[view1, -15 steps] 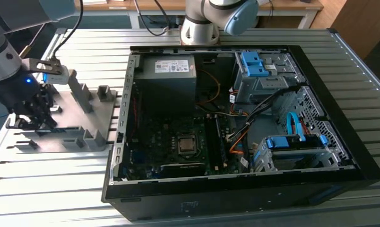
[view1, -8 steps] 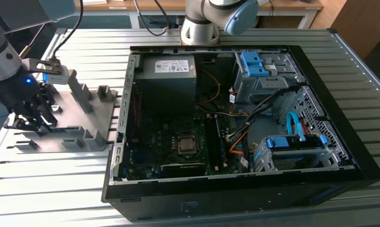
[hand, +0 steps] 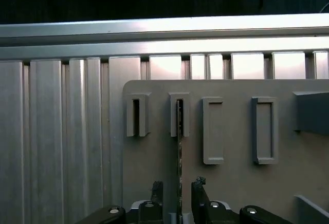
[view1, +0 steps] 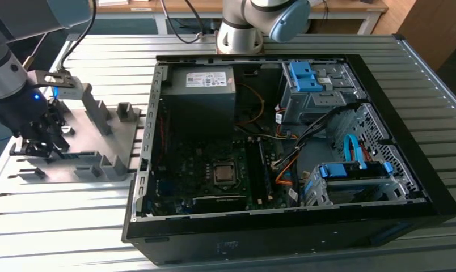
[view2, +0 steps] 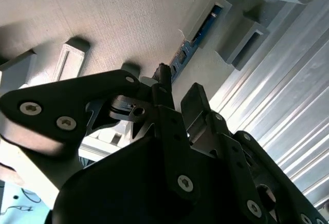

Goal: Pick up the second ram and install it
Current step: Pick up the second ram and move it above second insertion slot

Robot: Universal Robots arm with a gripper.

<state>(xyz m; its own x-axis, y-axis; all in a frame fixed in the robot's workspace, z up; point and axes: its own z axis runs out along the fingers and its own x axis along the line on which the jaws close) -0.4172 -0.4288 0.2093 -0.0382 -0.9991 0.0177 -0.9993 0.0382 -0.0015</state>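
Note:
The second ram (hand: 179, 147) stands on edge as a thin dark strip, its far end seated in a slotted grey holder block (hand: 179, 115) on the grey holder plate (view1: 118, 136). In the second wrist view its blue-green edge (view2: 198, 33) runs out of the same block toward the fingers. My gripper (hand: 178, 189) is open and straddles the near end of the ram, one black finger (hand: 156, 189) on each side with a small gap to the board. In the exterior view the gripper (view1: 35, 148) hangs over the plate's near corner, at the exterior view's left of the computer case.
The open black computer case (view1: 409, 141) lies at the exterior view's right of the plate, with the motherboard (view1: 212, 170), a grey power supply (view1: 201, 93), blue drive cages (view1: 311, 76) and loose cables. A neighbouring holder slot (hand: 135, 117) is empty. A second arm's base (view1: 239, 31) stands behind the case.

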